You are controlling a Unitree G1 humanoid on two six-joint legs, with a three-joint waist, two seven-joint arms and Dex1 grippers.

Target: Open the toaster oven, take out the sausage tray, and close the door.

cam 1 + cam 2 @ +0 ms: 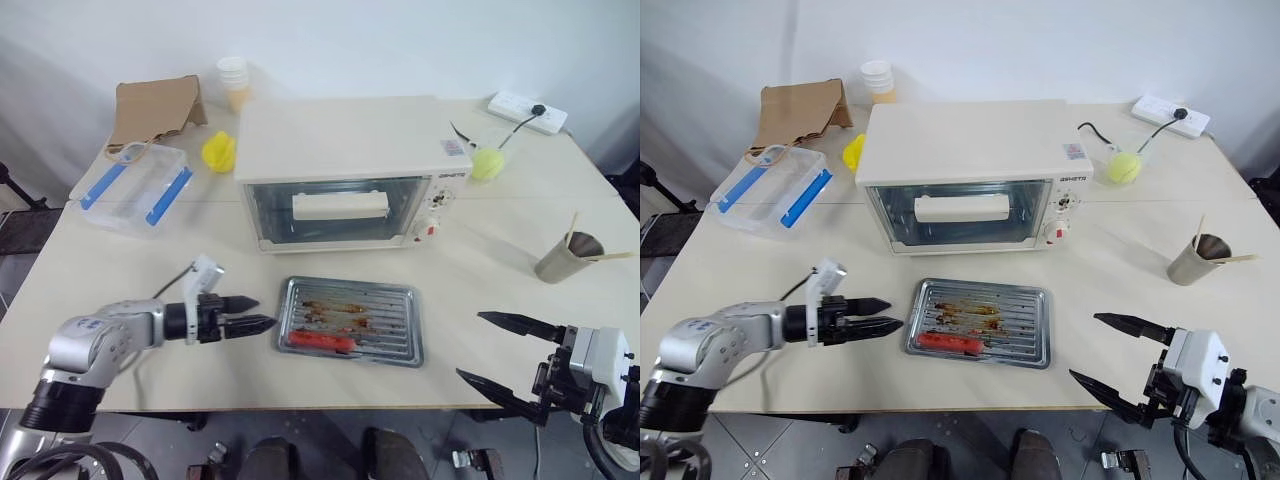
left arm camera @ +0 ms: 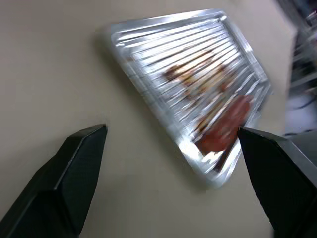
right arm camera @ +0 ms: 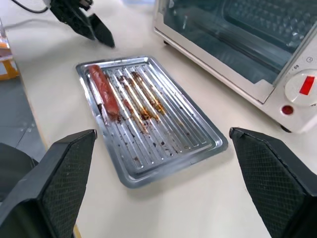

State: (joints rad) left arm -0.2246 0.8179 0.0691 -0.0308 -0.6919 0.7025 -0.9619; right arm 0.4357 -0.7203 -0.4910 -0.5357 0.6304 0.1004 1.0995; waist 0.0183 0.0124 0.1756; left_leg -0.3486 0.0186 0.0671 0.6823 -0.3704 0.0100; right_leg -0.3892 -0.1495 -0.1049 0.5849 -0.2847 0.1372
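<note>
The cream-white toaster oven [image 1: 340, 135] stands at the middle back of the table, and its glass door [image 1: 335, 232] is shut, with the bar handle [image 1: 339, 206] across the front. On the table in front of it lies the silver ridged sausage tray [image 1: 400, 300]. A red sausage [image 1: 322, 340] rests along the tray's near edge. My left gripper [image 1: 262, 311] is open just left of the tray, pointing at it and holding nothing. Near the table's front right edge my right gripper [image 1: 470, 345] is open and empty, well clear of the tray [image 3: 163, 144].
A clear plastic box with blue clips [image 1: 137, 188] and a brown paper bag [image 1: 155, 110] sit at the back left. Beside the oven are a yellow object [image 1: 219, 151] and stacked cups [image 1: 234, 80]. To the right are a power strip [image 1: 527, 111], a yellow-green ball [image 1: 486, 163] and a metal cup with sticks [image 1: 568, 257].
</note>
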